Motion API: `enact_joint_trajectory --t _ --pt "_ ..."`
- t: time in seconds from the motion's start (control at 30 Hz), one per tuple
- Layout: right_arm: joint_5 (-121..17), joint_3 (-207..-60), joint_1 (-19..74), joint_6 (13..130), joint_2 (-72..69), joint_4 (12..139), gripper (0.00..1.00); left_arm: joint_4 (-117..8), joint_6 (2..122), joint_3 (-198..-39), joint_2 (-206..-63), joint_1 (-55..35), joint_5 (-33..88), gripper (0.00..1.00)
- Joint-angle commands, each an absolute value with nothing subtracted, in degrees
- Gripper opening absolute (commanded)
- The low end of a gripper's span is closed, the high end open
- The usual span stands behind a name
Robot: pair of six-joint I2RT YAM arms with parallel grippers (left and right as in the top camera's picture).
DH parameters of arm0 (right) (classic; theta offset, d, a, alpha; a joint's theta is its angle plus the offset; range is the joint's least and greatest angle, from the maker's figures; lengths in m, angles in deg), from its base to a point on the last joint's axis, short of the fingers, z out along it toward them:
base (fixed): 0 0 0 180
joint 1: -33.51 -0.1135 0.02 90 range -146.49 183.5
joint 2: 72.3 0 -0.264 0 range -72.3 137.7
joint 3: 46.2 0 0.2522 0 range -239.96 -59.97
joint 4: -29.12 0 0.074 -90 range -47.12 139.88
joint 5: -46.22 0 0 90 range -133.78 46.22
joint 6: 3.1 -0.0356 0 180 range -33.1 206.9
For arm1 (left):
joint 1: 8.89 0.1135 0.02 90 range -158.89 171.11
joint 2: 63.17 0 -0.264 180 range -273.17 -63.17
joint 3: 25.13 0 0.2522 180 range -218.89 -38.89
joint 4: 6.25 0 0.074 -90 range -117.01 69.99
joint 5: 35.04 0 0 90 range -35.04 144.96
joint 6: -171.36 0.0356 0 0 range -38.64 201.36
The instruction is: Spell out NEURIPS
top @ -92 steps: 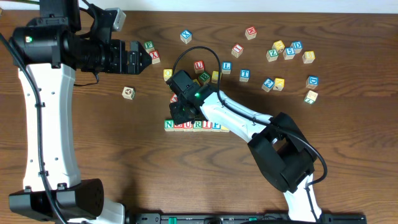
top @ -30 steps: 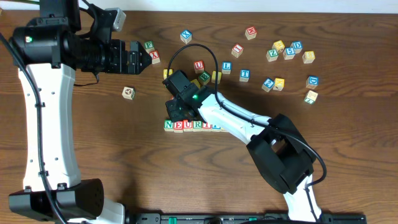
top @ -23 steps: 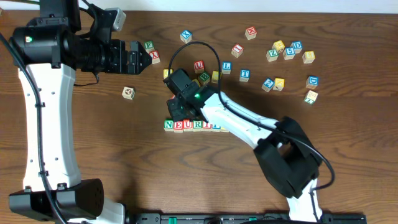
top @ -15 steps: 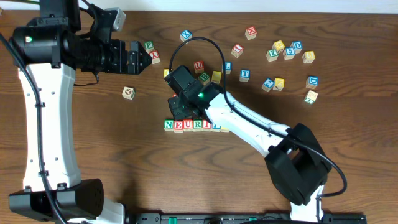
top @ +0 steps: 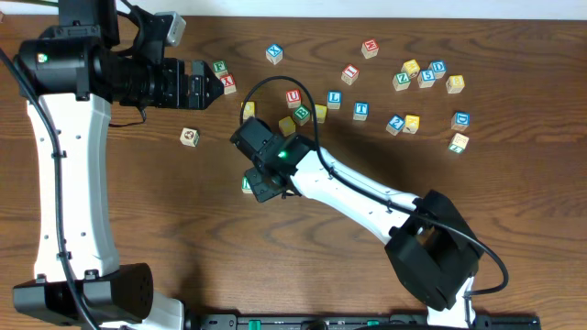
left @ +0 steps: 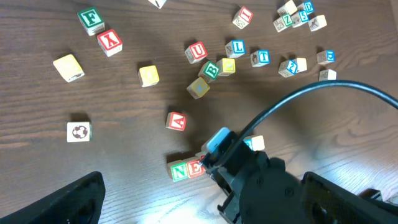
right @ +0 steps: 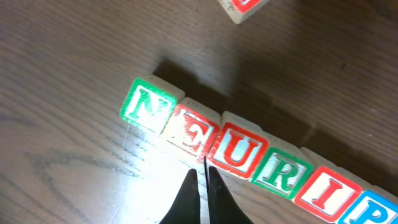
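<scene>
Risk: right end effector, shut tight & empty, sits just beside E/U seam of wooden letter-cube row NEURIP on bench; sideways nudge could skew it; left end effector wide open, empty.

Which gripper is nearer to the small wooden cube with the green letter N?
Right. The right gripper, shut, points at the red E cube beside the green N wooden cube. The left gripper is open, well away near the table's far edge.
</scene>
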State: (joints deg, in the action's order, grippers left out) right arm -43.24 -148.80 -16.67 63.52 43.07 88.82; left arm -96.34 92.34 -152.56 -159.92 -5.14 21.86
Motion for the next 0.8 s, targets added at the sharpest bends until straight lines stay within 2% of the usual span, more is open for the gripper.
enact_joint_trajectory --t 0.0,0.77 --pt "-42.0 -149.2 -17.5 64.0 40.0 89.2 0.01 -96.5 93.2 -153.5 -159.4 -4.9 21.3 0.98" --pt "-39.6 -149.1 -20.5 63.6 39.0 93.4 0.01 -96.5 93.1 -153.5 -159.4 -4.9 21.3 0.98"
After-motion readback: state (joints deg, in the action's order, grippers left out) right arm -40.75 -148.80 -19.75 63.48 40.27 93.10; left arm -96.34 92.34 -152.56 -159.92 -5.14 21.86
